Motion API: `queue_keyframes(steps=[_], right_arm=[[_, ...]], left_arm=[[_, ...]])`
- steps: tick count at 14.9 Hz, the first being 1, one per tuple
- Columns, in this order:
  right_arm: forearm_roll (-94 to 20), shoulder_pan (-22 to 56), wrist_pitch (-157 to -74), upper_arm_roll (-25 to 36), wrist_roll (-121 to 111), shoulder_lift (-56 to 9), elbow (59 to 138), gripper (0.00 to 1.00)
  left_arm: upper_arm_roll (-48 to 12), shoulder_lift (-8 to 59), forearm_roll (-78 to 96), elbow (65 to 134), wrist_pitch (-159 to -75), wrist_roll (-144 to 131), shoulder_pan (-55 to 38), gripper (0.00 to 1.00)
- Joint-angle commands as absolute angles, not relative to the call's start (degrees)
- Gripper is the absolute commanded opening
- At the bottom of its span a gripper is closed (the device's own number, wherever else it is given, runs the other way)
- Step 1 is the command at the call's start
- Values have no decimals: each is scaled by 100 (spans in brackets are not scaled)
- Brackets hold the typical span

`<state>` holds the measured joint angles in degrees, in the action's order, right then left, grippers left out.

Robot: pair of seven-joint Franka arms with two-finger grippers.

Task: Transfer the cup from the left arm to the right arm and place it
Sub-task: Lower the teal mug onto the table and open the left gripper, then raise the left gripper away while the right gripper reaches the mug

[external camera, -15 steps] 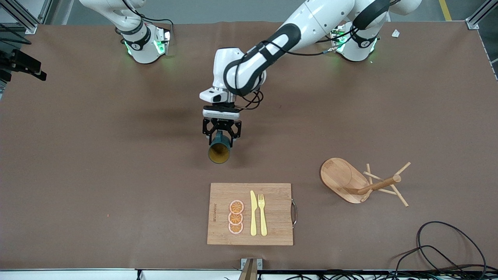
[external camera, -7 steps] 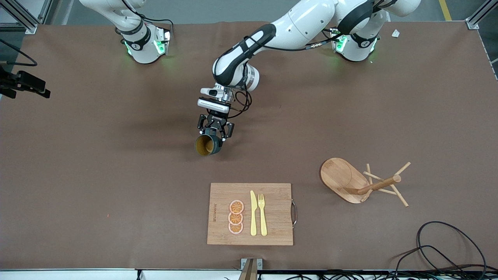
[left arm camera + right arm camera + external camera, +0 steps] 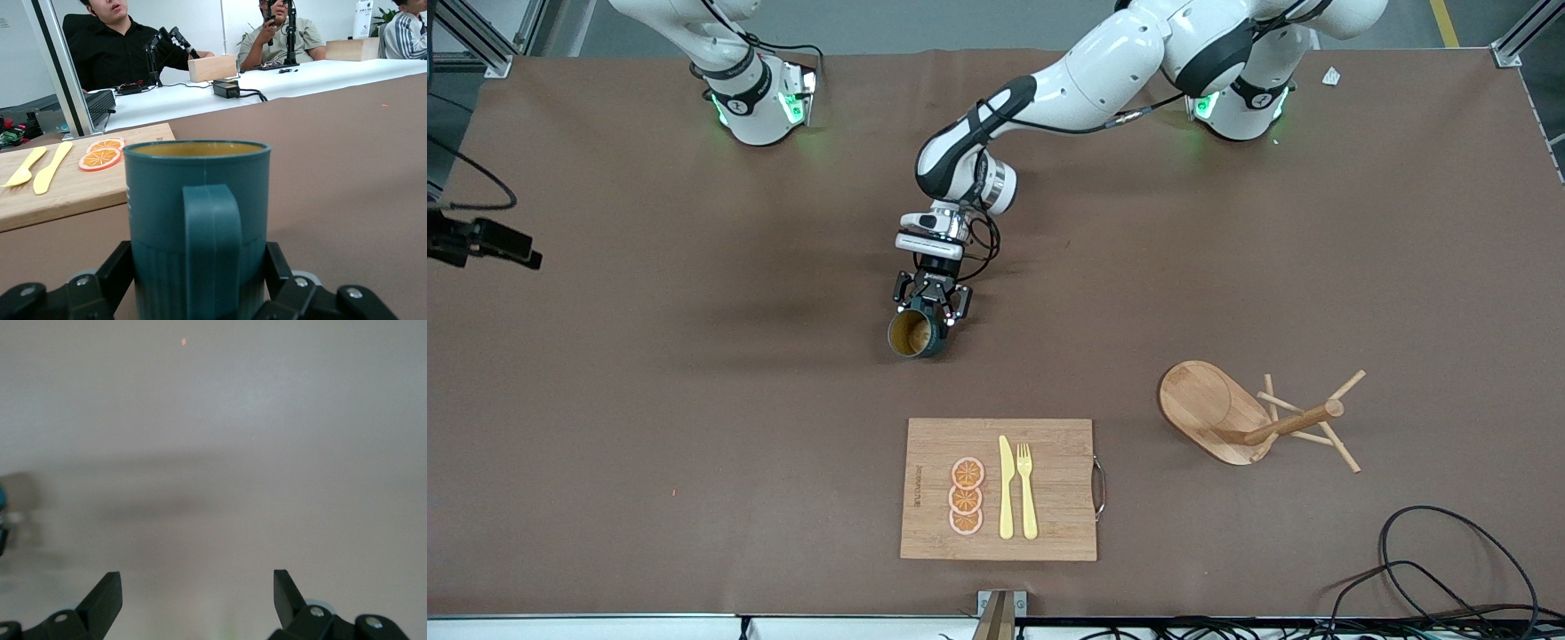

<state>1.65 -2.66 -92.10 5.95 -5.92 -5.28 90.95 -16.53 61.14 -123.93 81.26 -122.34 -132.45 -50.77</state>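
Note:
The cup (image 3: 914, 333) is dark teal with a mustard-yellow inside and stands upright near the middle of the table. My left gripper (image 3: 931, 307) is shut on it from the side, low over the table. I cannot tell whether the cup touches the table. In the left wrist view the cup (image 3: 197, 200) fills the middle with its handle toward the camera, a black finger (image 3: 120, 270) on each side. My right gripper (image 3: 197, 593) is open and empty above bare table. In the front view it shows dark at the right arm's end of the table (image 3: 494, 242).
A wooden cutting board (image 3: 1049, 489) with orange slices (image 3: 966, 497), a yellow knife and a yellow fork lies nearer the front camera than the cup. A tipped wooden peg rack (image 3: 1245, 413) lies toward the left arm's end. Black cables (image 3: 1449, 569) coil at that near corner.
My left arm has lowered and turned the cup, so its mouth now faces up more than toward the camera. My right gripper has moved along the table's edge toward the front camera.

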Motion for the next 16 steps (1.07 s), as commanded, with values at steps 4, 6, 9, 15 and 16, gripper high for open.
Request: queue_keyframes(steps=[4, 6, 9, 15, 16], right_arm=[[220, -185, -9246, 484, 821, -580, 9166, 100], [54, -1, -9281, 483, 1325, -580, 9324, 100], [-404, 280, -9552, 483, 2081, -571, 9719, 100], [-422, 1474, -10773, 483, 4278, -554, 10888, 100], [-431, 1738, -11002, 483, 4393, -554, 11090, 100]], left_arm=[[-1818, 5968, -12201, 8823, -11857, -14209, -5133, 100], [-2239, 5767, -11448, 9078, -11210, -14431, -5133, 100], [-2890, 5468, -9945, 9061, -10093, -14283, -5133, 100], [-3384, 4555, -7360, 9026, -8711, -13755, -5054, 100], [-3384, 4344, -7008, 9035, -8684, -13677, -4975, 100]])
